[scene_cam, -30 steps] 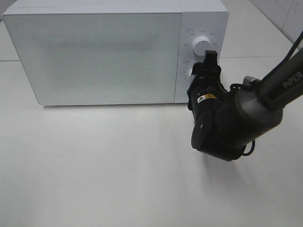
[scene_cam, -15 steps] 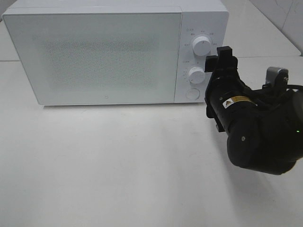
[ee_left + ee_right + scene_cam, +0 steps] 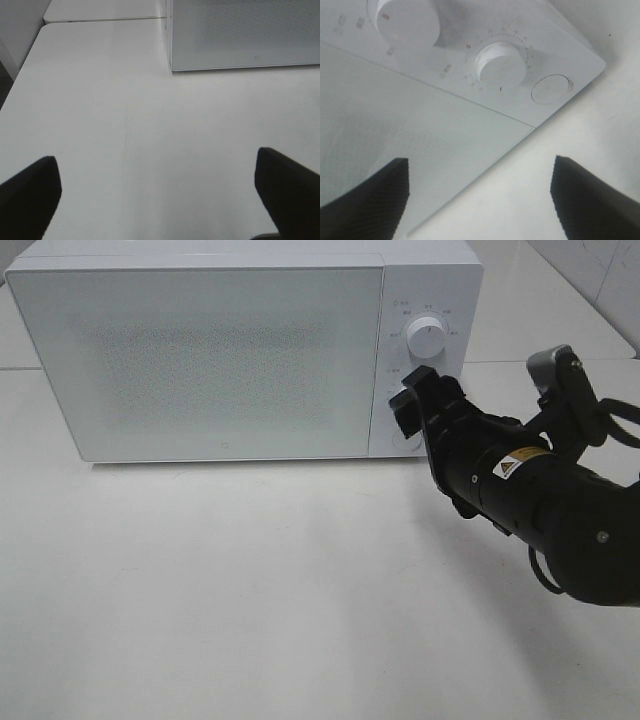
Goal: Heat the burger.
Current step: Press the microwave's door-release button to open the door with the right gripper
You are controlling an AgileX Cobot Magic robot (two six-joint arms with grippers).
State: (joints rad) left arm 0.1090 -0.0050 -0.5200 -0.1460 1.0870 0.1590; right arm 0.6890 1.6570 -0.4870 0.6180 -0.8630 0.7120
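Observation:
The burger is out of view. A white microwave (image 3: 220, 350) stands at the back of the table with its door shut. My right gripper (image 3: 416, 402) hovers just in front of the control panel, covering the lower dial in the high view. In the right wrist view its jaws (image 3: 480, 192) stand open and empty, apart from the panel, with the lower dial (image 3: 501, 65), the upper dial (image 3: 407, 22) and the round button (image 3: 550, 89) beyond them. My left gripper (image 3: 159, 192) is open and empty above bare table, short of the microwave's front corner (image 3: 172, 60).
The upper dial (image 3: 428, 337) shows above the right gripper. The right arm's dark body (image 3: 540, 505) fills the right side of the table. White tabletop (image 3: 220, 580) spreads in front of the microwave. A seam and the table's edge (image 3: 30, 65) lie near the left gripper.
The right arm pulled off the lower dial, swung right, then tilted back in front of the panel. Its jaws stand wider than a second ago. The left gripper is unmoved.

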